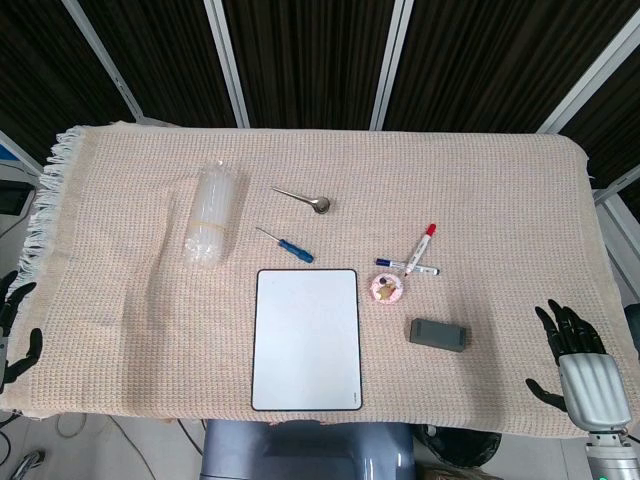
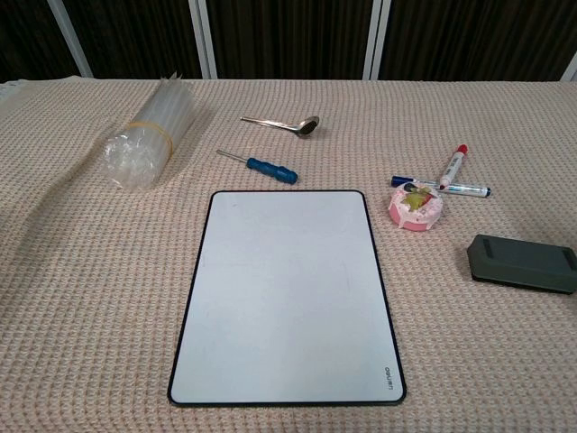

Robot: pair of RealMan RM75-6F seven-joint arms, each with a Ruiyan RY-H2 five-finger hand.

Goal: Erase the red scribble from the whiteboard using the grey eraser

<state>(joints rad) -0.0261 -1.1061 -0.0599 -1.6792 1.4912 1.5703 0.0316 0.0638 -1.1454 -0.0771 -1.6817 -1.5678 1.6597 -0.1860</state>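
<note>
Your right hand (image 1: pixel 580 365) hangs off the near right corner of the table, fingers spread and holding nothing. Your left hand (image 1: pixel 12 335) shows only as dark fingertips beyond the near left edge; you can't tell from that sliver how far it is open, though nothing appears in it. The chest view shows neither hand.

Nearest you on the cloth (image 1: pixel 120 300) lies the whiteboard (image 2: pixel 287 293), flat and square to you, its surface showing plain white in both views with no red mark visible. Judging by that, the wiping looks done, which would explain why both hands sit clear of the work area.

To the right of the board, well apart from it, the grey eraser (image 2: pixel 523 262) rests flat on the cloth, touched by nothing. Set down there it stays within your right hand's side if you want another pass.

A little further back, between board and eraser, sits a small pink round thing (image 2: pixel 415 207), with two markers (image 2: pixel 453 168), one red-capped and one blue-capped, lying crossed just behind it. Beyond the board's far edge lies a blue-handled screwdriver (image 2: pixel 266 166), then a metal spoon (image 2: pixel 287 122). Off to the far left, a banded bundle of clear plastic straws (image 2: pixel 149 135) lies on its side.
</note>
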